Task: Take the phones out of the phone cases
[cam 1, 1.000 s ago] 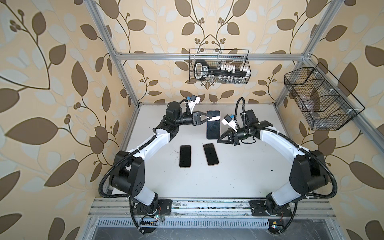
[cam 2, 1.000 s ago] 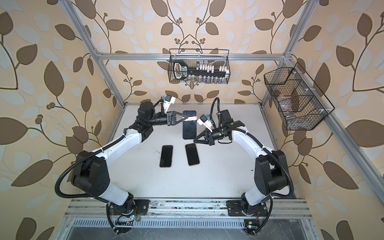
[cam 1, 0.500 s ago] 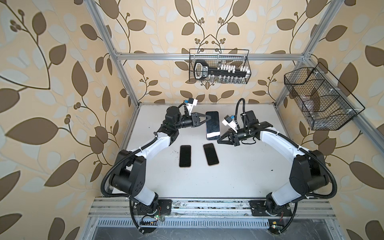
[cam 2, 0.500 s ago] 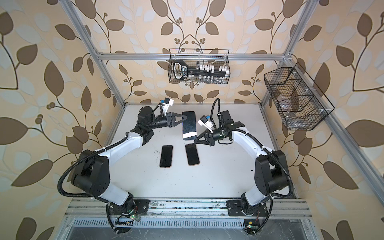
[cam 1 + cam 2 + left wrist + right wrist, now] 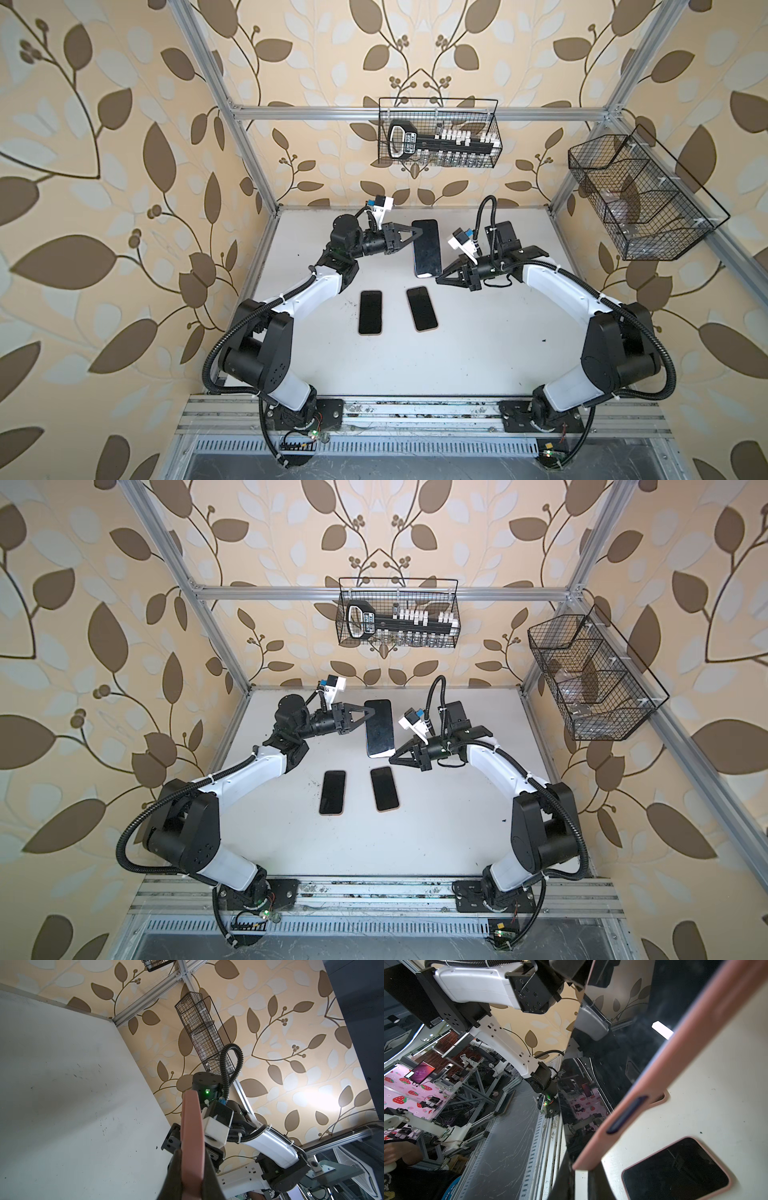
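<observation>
Two grippers hold one phone in both top views, screen up, raised over the far middle of the table. The left gripper is closed on its far corner and the right gripper on its near corner. Two other phones lie flat at the table's middle. In the left wrist view, dark fingers clamp tight on the pink case, clear of the table. In the right wrist view, the case's corner sits between narrowed fingers, with the phone seated inside it above the table.
</observation>
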`<state>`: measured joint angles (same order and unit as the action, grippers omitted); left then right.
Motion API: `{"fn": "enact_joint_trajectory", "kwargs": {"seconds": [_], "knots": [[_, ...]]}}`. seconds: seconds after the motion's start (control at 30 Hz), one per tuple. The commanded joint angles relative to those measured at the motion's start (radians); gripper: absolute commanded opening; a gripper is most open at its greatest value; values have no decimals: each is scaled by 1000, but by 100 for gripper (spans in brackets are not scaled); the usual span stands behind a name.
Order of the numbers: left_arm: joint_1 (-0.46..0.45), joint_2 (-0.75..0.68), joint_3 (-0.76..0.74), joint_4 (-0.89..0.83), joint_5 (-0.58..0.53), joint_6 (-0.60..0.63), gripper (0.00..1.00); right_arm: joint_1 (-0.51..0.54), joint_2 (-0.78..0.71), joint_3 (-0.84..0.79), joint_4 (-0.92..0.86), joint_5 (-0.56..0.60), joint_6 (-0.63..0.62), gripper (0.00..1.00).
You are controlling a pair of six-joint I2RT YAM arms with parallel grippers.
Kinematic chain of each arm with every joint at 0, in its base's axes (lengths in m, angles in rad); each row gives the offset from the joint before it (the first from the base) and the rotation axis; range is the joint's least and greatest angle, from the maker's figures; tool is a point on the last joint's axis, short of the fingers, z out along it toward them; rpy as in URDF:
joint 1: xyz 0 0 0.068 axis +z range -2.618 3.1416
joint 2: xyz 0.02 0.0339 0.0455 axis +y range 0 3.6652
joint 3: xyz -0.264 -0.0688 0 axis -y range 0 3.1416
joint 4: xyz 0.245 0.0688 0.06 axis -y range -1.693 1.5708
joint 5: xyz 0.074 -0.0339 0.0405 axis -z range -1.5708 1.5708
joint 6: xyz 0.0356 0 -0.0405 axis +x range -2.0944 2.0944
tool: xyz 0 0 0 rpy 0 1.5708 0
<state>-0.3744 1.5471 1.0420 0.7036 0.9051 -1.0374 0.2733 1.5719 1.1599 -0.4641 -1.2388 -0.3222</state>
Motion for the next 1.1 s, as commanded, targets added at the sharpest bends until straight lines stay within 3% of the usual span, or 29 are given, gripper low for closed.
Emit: {"fn": "enact_joint_trajectory", "kwargs": {"seconds": [0.0, 0.47, 0.93, 1.07], "knots": [[-38, -61, 31, 172, 21, -149, 0, -9, 15, -40, 52, 108, 5, 6], [-46, -65, 27, 224, 27, -181, 0, -40, 45, -72, 107, 13, 47, 9], [-46, -55, 29, 253, 26, -201, 0, -48, 20, -110, 147, 65, 98, 10], [-46, -48, 28, 240, 8, -196, 0, -53, -33, -151, 228, 73, 181, 15]]}}
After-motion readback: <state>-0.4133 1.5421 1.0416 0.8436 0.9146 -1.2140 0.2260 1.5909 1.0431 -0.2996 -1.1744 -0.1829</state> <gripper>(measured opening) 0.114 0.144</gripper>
